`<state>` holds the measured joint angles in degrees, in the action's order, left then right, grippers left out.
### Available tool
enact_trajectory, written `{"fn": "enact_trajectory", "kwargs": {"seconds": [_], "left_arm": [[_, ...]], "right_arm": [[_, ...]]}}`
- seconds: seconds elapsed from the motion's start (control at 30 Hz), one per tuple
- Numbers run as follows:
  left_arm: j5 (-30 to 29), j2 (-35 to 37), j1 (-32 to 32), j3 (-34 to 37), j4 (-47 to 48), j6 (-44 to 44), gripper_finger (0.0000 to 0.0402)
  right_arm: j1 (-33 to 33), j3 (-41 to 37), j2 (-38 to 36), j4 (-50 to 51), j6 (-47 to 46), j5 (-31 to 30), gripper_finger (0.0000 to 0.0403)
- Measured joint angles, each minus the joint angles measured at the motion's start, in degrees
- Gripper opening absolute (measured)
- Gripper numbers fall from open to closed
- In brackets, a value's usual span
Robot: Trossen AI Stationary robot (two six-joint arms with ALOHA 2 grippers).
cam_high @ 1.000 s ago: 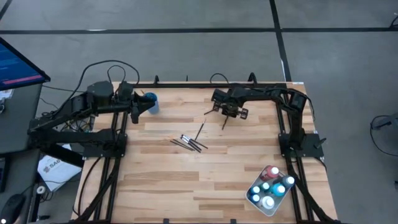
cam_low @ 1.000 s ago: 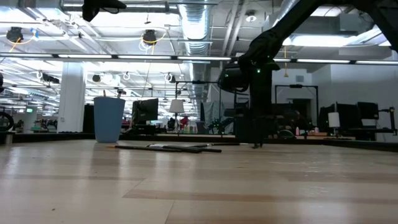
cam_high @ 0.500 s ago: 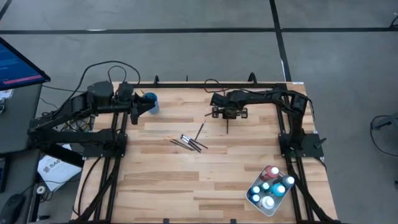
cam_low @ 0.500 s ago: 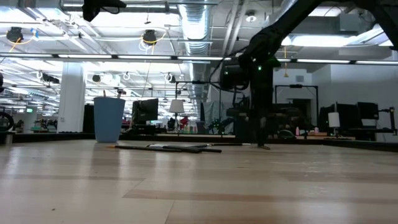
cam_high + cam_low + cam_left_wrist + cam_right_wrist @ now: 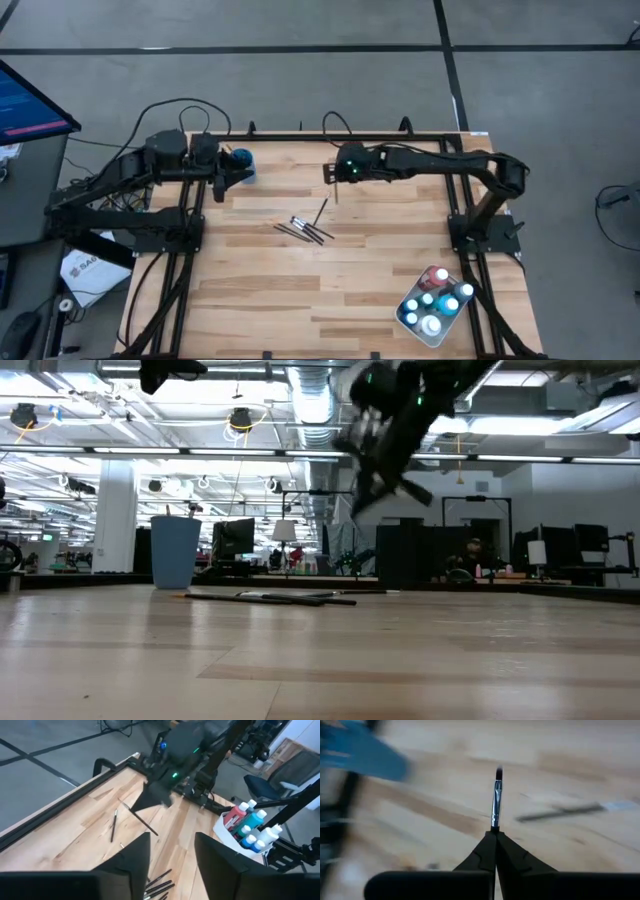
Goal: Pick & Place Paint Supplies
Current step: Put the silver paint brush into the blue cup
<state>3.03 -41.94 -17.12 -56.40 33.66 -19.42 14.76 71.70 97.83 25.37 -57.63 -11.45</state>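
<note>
Bright overhead ceiling lights [image 5: 240,420]; motion blur in both wrist views.

blue cup [image 5: 244,165], pale striped wood surface [image 5: 300,290], dark brushes [image 5: 303,230], white tray [image 5: 409,325] holding red, blue, teal, white bottles [image 5: 436,298], black arms.

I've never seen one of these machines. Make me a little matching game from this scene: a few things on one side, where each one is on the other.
Things:
1. blue cup
2. white tray
3. lifted paintbrush
4. loose paintbrushes

Places:
A. lying mid-table
B. pinched in the right gripper's fingers
C. table's near right corner, holding paint bottles
D. table's far left, beside the left gripper

Pairs: 1-D, 2-C, 3-B, 4-A
</note>
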Motion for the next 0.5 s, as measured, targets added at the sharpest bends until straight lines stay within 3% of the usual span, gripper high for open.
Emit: {"fn": "enact_trajectory", "kwargs": {"seconds": [0.13, 0.27, 0.37, 0.5], "left_arm": [[0.99, -2.01, 0.0, 0.0, -3.16, 0.15, 0.0184], [5.93, -4.57, -1.53, 0.0, -7.98, 0.97, 0.0204], [13.42, -6.63, -4.69, 0.7, -14.51, -0.68, 0.0207], [24.9, -8.46, -10.1, 7.27, -30.88, -10.3, 0.0205]], "right_arm": [[-2.58, 0.02, -3.71, -6.64, 2.48, -0.42, 0.0001], [-4.89, 0.03, -6.48, -13.79, 7.34, -0.69, 0.0001], [-6.07, 0.06, -7.65, -18.04, 9.17, -1.13, 0.0], [-7.42, 0.06, -8.38, -23.28, 11.8, -2.15, 0.0]]}}
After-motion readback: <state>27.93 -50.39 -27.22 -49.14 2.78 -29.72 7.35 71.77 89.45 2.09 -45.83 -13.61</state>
